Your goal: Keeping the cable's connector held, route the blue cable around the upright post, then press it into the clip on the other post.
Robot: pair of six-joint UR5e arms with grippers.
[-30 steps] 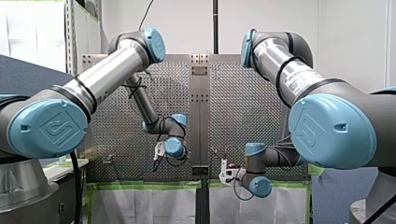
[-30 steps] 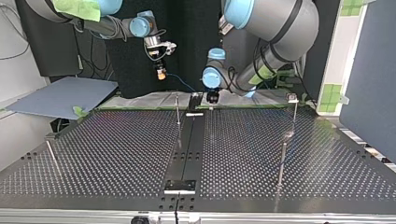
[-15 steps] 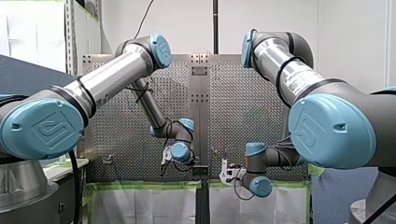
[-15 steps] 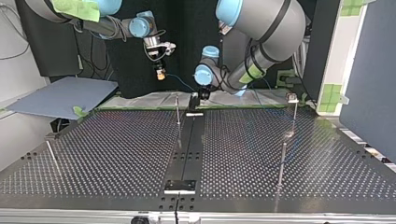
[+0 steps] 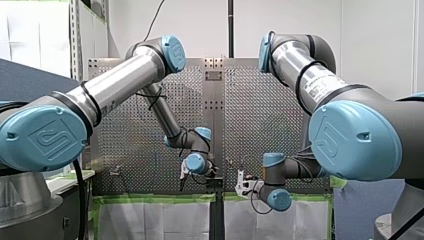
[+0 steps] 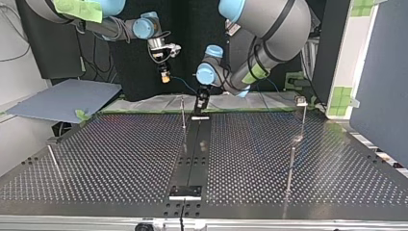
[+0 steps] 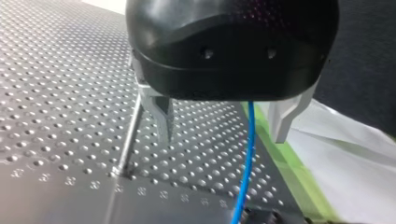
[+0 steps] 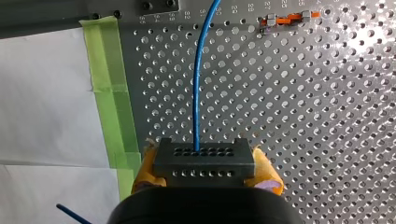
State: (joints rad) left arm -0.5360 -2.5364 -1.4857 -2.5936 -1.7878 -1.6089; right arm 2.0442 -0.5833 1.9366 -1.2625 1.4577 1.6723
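Note:
In the right wrist view my right gripper (image 8: pixel 205 176), with yellow pads, is shut on a dark grey connector block (image 8: pixel 204 156). The blue cable (image 8: pixel 198 79) runs straight out of the block over the perforated table. In the top view this gripper (image 6: pixel 165 75) hangs above the table's far edge. My left gripper (image 7: pixel 224 126) stands open, and the blue cable (image 7: pixel 246 158) passes between its metal fingers (image 7: pixel 162 114) without being gripped. It (image 6: pixel 200 99) points down next to a thin upright post (image 6: pixel 183 113). A post with a clip (image 6: pixel 301 101) stands at the top view's right.
A dark centre rail (image 6: pixel 192 159) runs across the perforated table (image 6: pixel 115 154). Another post (image 6: pixel 290 166) stands at the top view's right, and a leaning rod (image 6: pixel 54 161) at its left. Green tape (image 8: pixel 109 79) and white sheeting line the far edge. An orange part (image 8: pixel 286 19) lies ahead of my right gripper.
My left arm has swung toward the table's middle, leftward in the top view, bringing its open gripper down beside the upright post. My right arm has stayed still.

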